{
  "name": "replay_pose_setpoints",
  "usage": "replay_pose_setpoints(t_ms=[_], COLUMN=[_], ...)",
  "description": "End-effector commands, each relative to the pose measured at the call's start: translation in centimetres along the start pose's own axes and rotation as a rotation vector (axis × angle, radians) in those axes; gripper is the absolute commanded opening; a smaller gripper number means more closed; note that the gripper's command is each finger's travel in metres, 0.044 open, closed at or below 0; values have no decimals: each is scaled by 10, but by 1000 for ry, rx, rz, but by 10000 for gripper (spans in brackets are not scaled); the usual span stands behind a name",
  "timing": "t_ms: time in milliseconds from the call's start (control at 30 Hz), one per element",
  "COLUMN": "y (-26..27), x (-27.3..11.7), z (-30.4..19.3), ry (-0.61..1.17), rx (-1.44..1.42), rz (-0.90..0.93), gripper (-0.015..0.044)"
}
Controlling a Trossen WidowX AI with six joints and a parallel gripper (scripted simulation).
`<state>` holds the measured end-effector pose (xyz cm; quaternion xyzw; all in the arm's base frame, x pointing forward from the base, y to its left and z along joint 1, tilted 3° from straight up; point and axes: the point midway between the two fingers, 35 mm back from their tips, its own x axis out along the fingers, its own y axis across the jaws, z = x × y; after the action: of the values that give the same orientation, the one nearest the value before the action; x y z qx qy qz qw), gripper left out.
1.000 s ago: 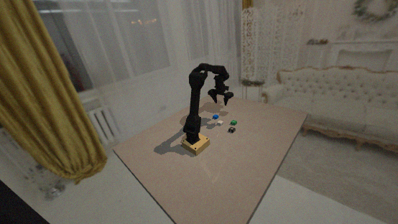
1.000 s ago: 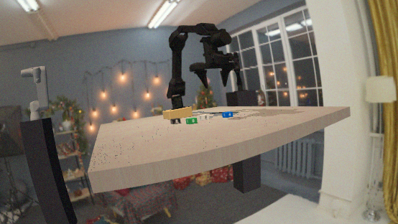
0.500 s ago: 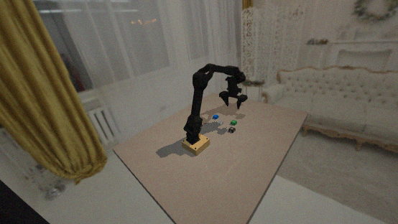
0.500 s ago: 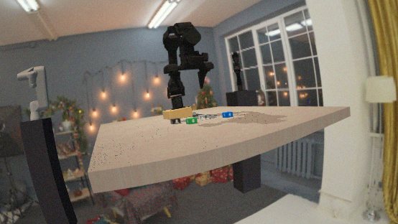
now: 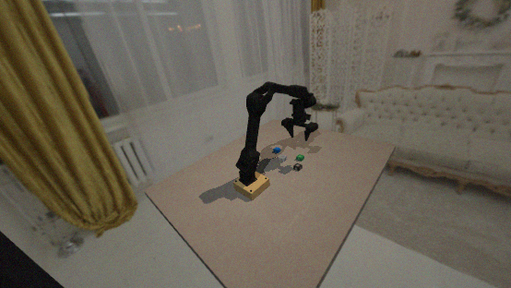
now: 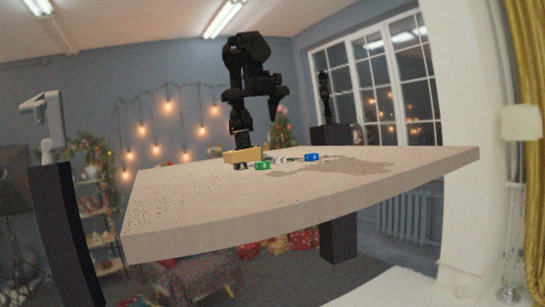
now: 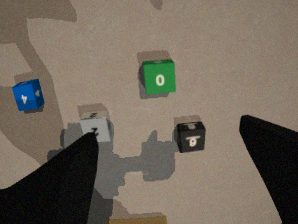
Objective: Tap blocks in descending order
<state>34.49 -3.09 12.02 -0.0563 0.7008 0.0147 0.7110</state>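
My gripper [image 5: 299, 138] [image 7: 171, 132] is open and empty, high above the blocks. A black block [image 5: 298, 167] [image 6: 240, 166] [image 7: 192, 142] shows an upside-down, underlined digit that reads as 9; in the wrist view it lies between the fingers, nearer the right one. A blue block [image 5: 277, 150] [image 6: 311, 157] [image 7: 28, 96] shows 4, at the far left of the wrist view. A white block [image 5: 282, 158] [image 6: 280, 160] [image 7: 102, 125] shows 2, partly covered by the left fingertip in the wrist view. A green block [image 5: 300, 157] [image 6: 263, 165] [image 7: 160, 77] shows 0, above the black one there.
The arm's yellow base [image 5: 251, 186] [image 6: 242, 155] stands on the table [image 5: 277, 240] [image 6: 197, 197], and its edge shows at the bottom of the wrist view [image 7: 137, 220]. Shadows of the arm fall around the white and blue blocks.
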Motion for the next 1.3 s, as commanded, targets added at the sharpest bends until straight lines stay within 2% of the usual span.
replay_pose_setpoints(t_ms=[0, 133, 300, 367, 533, 767, 800, 1267], y=[-24, -41, -42, -43, -43, -43, -43, -43], x=[-2, 0, 0, 11, 79, 81, 81, 87], z=[-37, -81, -83, -82, -83, -84, -84, -83], ry=[4, 7, 7, 7, 8, 8, 8, 8], rx=[7, 7, 7, 7, 7, 7, 7, 7], rz=[-4, -6, -6, -6, -6, -6, -6, -6], gripper=[400, 400, 400, 347, 216, 32, 20, 20])
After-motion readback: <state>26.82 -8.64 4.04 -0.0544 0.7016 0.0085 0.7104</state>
